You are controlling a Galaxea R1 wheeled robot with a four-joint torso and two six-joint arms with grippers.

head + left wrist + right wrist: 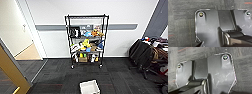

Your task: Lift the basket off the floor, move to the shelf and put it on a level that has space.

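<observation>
The basket (89, 87) sits on the dark carpet at the near edge of the head view, its white lining facing up, with nothing holding it. Straight ahead, the shelf (86, 41) stands against the white wall as a tall black wire rack on casters. Its highest level (86, 16) is a bare wire grid, while the tiers below are crowded with toys and boxes. Both wrist views look down on carpet (180, 25) past the robot's own dark plate.
An open doorway (25, 50) with a wooden door edge (11, 72) is on the left. On the right stand a dark office chair (141, 57) and a cluttered desk (160, 43). Carpet (75, 75) stretches between the basket and the rack.
</observation>
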